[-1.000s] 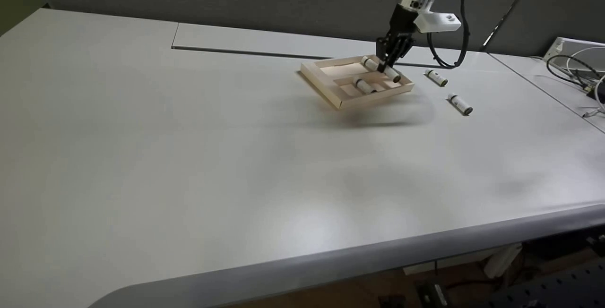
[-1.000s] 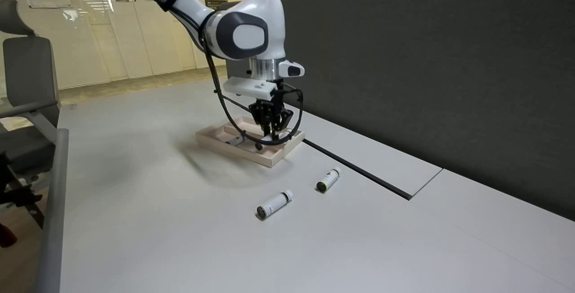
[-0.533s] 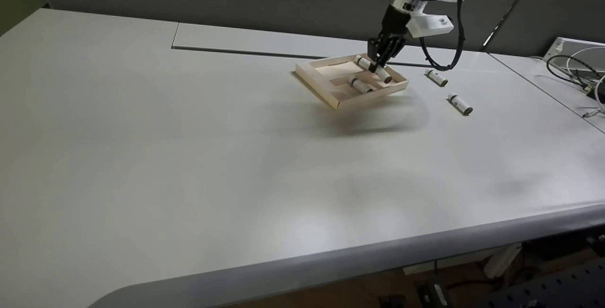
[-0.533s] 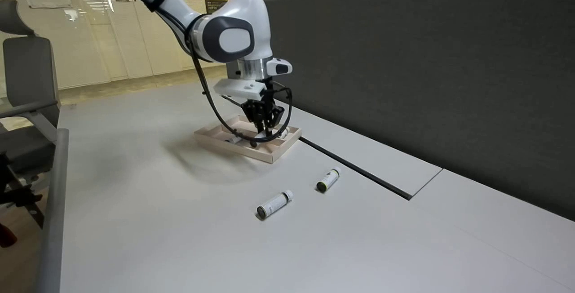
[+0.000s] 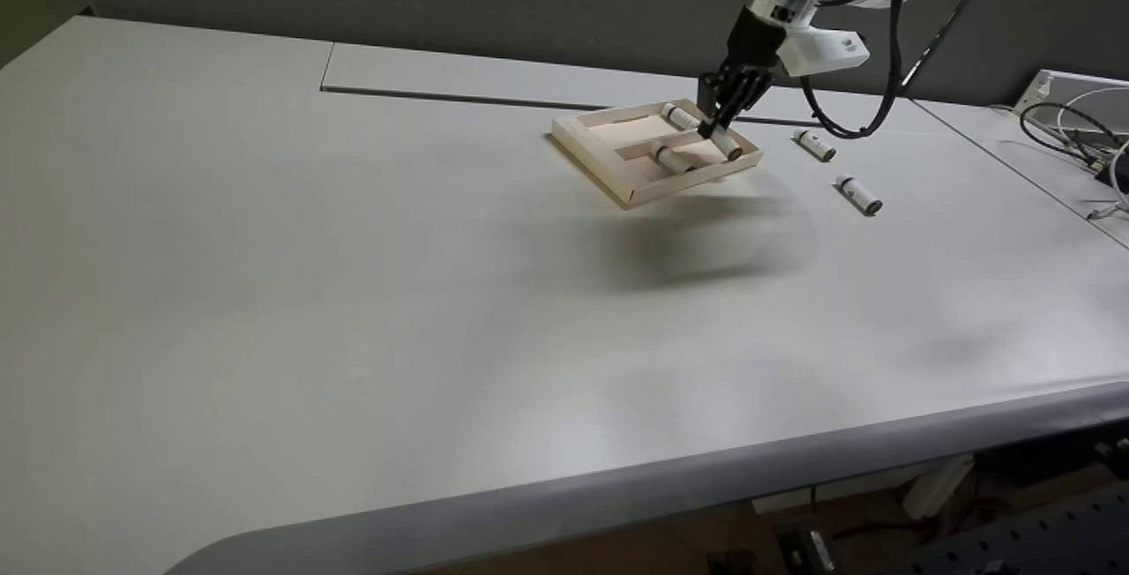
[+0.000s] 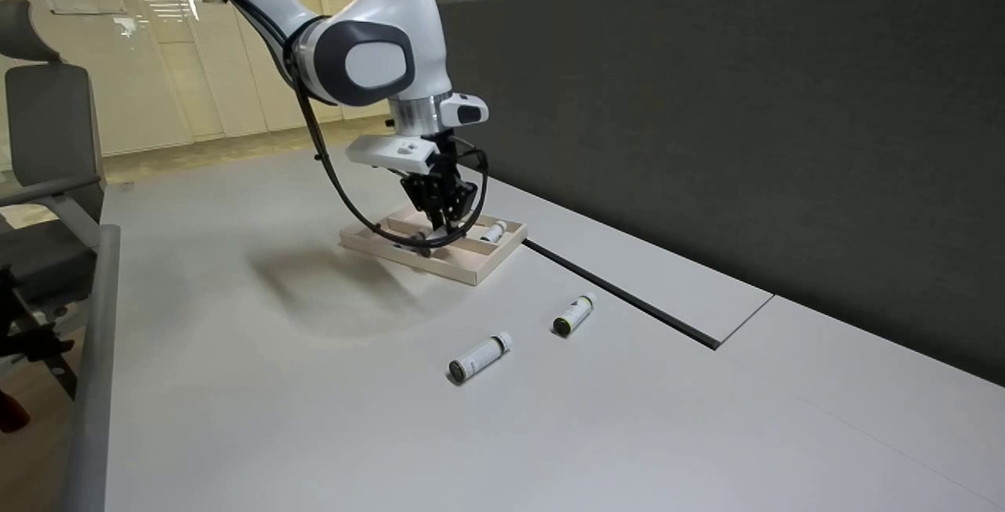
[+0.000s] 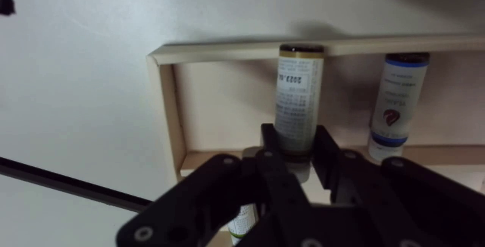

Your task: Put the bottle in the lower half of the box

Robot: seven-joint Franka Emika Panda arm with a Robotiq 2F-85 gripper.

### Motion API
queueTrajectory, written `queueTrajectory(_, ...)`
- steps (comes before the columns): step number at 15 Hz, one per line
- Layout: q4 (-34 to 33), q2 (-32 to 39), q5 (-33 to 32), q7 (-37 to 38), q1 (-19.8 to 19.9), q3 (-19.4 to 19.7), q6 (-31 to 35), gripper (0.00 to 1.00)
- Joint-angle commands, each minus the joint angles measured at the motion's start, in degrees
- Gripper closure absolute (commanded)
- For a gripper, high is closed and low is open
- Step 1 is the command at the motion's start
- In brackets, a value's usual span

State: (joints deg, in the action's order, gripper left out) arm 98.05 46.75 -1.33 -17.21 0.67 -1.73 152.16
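Observation:
My gripper (image 7: 296, 139) is shut on a white-labelled bottle (image 7: 299, 95) with a gold band, gripping it near its whitish end. The bottle is held tilted over the light wooden box (image 7: 163, 88); its dark end overlaps the rim in the wrist view. Below it is the compartment where a blue-banded bottle (image 7: 398, 99) lies, its white end over the divider. A green-banded bottle (image 7: 242, 220), partly hidden by the gripper, is in the other compartment. In both exterior views the gripper (image 5: 713, 127) (image 6: 447, 228) is over the box (image 5: 600, 165) (image 6: 502, 259). The cable partly hides the held bottle.
Two more bottles lie on the white table: one (image 5: 813, 145) with a green band and another (image 5: 857, 194) nearer the front edge. They also show in an exterior view (image 6: 574, 315) (image 6: 480, 358). A dark partition (image 6: 707, 143) stands behind the table.
The box has shifted slightly left in an exterior view, in the earlier half. Since then the gripper has moved with the held bottle across the box, away from the bottle in the rear compartment.

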Motion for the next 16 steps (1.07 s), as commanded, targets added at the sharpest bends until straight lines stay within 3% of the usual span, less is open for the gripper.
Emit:
queueTrajectory(1, 5.64, -3.79, -0.76, 2.27, 0.90, -0.49, 1.36, 0.93)
queueTrajectory(16, 4.06, -3.49, -0.07, 1.21, 3.36, -1.83, 0.52, 0.93)
